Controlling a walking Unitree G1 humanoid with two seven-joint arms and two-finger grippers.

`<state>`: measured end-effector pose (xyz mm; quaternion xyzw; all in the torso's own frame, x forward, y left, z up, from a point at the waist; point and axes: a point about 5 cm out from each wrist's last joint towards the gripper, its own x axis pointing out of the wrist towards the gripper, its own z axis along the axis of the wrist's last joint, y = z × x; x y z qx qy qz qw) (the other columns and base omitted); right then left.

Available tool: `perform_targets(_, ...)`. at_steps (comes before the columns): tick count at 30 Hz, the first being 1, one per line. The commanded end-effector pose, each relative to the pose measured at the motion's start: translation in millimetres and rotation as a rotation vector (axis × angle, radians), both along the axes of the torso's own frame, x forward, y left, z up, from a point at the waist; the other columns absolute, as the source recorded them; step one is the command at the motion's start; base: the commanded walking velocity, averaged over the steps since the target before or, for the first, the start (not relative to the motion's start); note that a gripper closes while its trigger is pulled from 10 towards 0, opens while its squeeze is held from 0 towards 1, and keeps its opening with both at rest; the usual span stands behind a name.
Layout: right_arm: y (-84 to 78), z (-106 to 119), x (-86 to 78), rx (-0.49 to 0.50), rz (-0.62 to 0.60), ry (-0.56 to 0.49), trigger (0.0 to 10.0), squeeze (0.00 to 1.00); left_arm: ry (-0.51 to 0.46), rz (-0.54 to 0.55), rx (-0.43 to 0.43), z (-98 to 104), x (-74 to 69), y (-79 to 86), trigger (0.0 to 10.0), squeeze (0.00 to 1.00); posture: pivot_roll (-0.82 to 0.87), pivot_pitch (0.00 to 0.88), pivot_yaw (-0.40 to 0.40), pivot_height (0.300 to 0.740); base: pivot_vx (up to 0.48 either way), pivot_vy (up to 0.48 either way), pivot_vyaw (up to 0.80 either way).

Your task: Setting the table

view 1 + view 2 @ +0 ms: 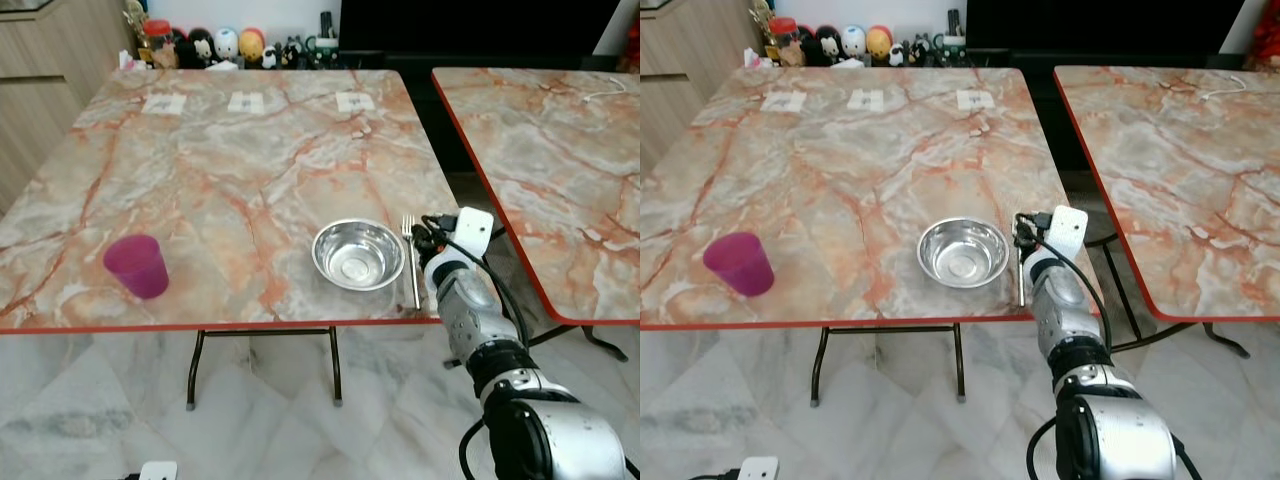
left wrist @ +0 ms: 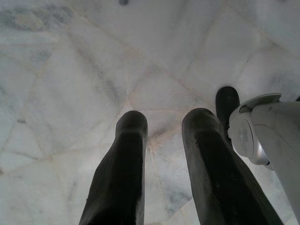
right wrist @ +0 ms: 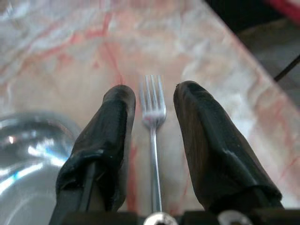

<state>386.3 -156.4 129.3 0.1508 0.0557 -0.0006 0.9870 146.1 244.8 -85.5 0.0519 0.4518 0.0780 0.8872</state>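
Note:
A silver fork (image 1: pixel 411 262) lies flat on the marble table (image 1: pixel 230 170) near its front edge, just to the right of an empty steel bowl (image 1: pixel 357 254). My right gripper (image 1: pixel 425 232) hovers low over the fork, open. In the right wrist view the fork (image 3: pixel 152 105) shows in the gap between the two black fingers (image 3: pixel 115 117), tines pointing away, touching neither. A purple cup (image 1: pixel 137 265) stands upright at the front left of the table. My left gripper (image 2: pixel 166 117) hangs open over the floor.
A second marble table (image 1: pixel 560 150) stands to the right across a narrow gap. Three paper labels (image 1: pixel 246 102) lie near the far edge, with a row of small toys (image 1: pixel 215 45) behind. Pale tiled floor (image 2: pixel 70 70) lies below.

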Motion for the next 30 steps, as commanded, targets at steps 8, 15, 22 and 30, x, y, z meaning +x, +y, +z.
perform_targets(8,-11.1,14,1.6,-0.027,-0.032,-0.101,10.0,0.0,0.011,0.016,-0.018,-2,-5.6,-0.1,10.0,0.0,0.03,0.119,0.003,0.74,0.0,0.06,0.0)
perform_targets(15,-11.1,10,0.0,-0.023,-0.042,-0.102,10.0,0.0,0.012,-0.001,-0.01,-2,-5.8,0.6,10.0,0.0,0.03,0.121,0.005,0.74,0.0,0.206,0.0)
perform_targets(22,-12.8,10,0.0,-0.026,-0.05,-0.103,10.0,0.0,0.012,-0.01,-0.005,-2,-5.4,0.4,10.0,0.0,0.04,0.123,0.005,0.74,0.0,0.0,0.0)
perform_targets(30,-21.3,10,-1.2,-0.039,-0.116,-0.098,10.0,0.0,0.006,-0.009,-0.011,-2,-5.1,-0.8,10.0,0.0,0.04,0.126,0.004,0.74,0.0,0.0,0.0)
